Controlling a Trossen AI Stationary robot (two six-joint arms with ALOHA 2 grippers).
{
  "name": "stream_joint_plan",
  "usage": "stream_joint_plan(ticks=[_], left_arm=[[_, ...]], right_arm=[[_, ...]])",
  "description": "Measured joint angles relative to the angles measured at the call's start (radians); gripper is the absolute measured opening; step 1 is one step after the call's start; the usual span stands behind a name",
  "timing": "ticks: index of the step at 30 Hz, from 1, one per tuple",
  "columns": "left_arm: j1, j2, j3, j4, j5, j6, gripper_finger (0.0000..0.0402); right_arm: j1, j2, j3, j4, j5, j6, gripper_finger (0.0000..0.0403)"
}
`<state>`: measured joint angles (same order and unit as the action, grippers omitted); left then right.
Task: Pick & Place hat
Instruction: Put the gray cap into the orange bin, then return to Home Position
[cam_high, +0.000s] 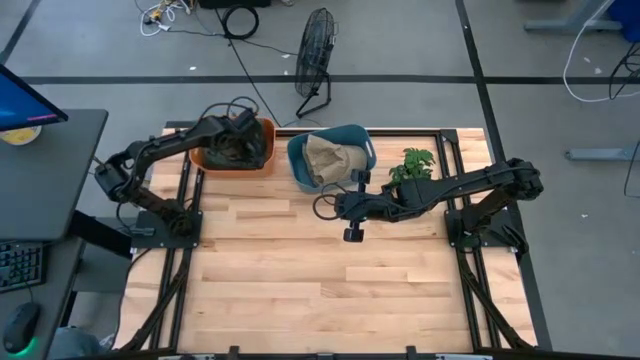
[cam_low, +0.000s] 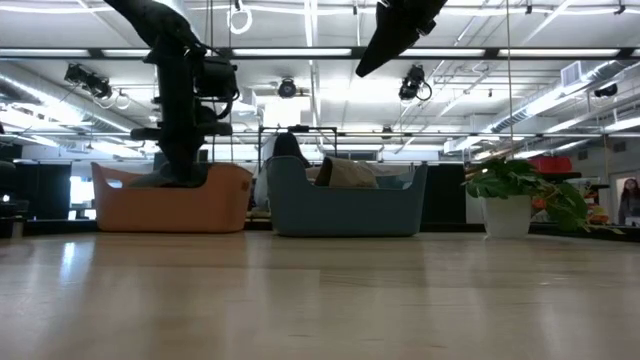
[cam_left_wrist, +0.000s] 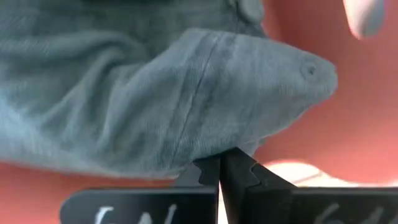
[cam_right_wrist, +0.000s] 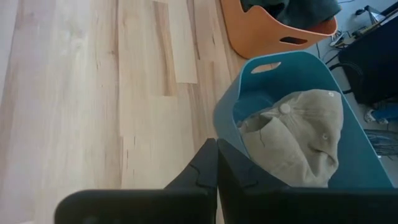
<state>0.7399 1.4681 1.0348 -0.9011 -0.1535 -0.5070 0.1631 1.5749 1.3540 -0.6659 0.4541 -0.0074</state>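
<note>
Soft grey hat fabric pinched by left pincer inside orange bin; right pincer pressed together.

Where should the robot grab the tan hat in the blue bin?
Probably the raised crown fold of the tan hat, coming straight down from above. The blue bin walls it in on all sides, so only the top is open, and the soft bunched fabric there gives the right end effector something to pinch.
</note>
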Motion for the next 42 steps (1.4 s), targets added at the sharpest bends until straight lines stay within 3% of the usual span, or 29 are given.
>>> stream_joint_plan(ticks=[6, 14, 24, 30, 37, 42], left_arm=[[0.066, 0.041, 0.001, 0.027, 0.016, 0.022, 0.0002], [0.071, 0.132, -0.02, 0.031, 0.168, 0.056, 0.0002], [-0.037, -0.045, 0.093, -0.064, 0.145, 0.033, 0.0002], [-0.135, -0.2, 0.163, -0.054, 0.136, 0.025, 0.0002], [-0.324, -0.339, 0.17, 0.069, 0.097, 0.061, 0.0002], [-0.487, -0.363, 0.169, 0.15, 0.037, 0.172, 0.0002]], right_arm=[[-0.001, 0.0, 0.0, 0.0, 0.0, 0.0, 0.0004], [-0.001, 0.0, 0.0, 0.0, 0.001, -0.001, 0.0004], [-0.001, 0.0, 0.001, -0.003, 0.034, -0.049, 0.0004], [-0.001, -0.002, 0.105, -0.057, 0.076, -0.045, 0.0003], [0.0, -0.004, 0.29, -0.198, 0.024, -0.012, 0.0001], [0.0, -0.031, 0.347, -0.258, -0.036, 0.03, 0.0001]])
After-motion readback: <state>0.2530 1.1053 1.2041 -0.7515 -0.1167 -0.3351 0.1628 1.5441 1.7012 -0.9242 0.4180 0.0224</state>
